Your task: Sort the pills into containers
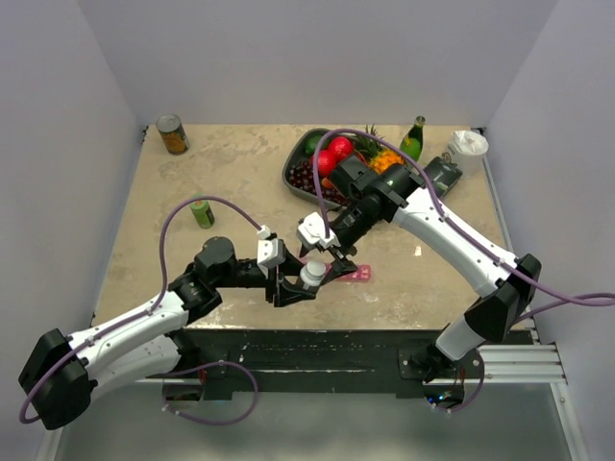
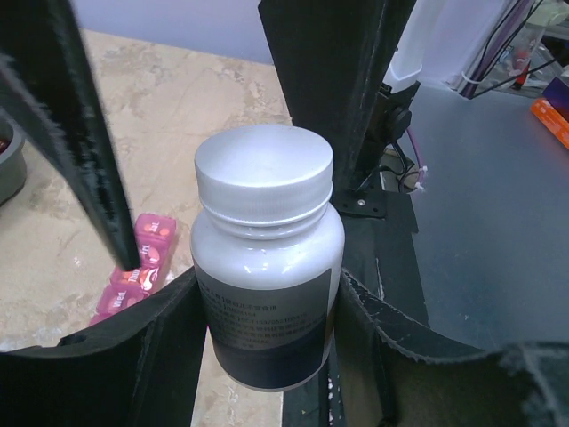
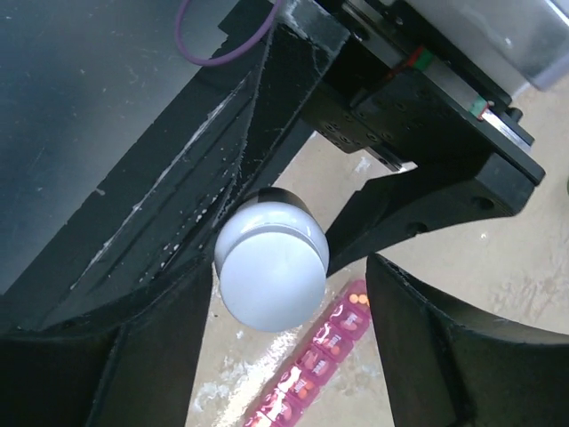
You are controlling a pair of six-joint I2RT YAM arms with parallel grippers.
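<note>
L fingers [image 2: 160,356] grip bottle [image 2: 267,294], R fingers [image 3: 444,356] spread round cap [image 3: 271,276], over beige table [image 1: 240,173], grey walls [image 1: 288,58].

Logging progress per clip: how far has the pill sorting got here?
Done: the left end effector grips the white bottle. In hand: the right end effector straddles its cap with open jaws; the cap is on. Left: uncapping, then filling the pink container strip lying on the table.

A narrow pink translucent plastic strip of small square compartments [image 3: 311,363] lies flat on the beige bench [image 1: 240,173], with tiny orange pills [image 3: 358,300] inside.
</note>
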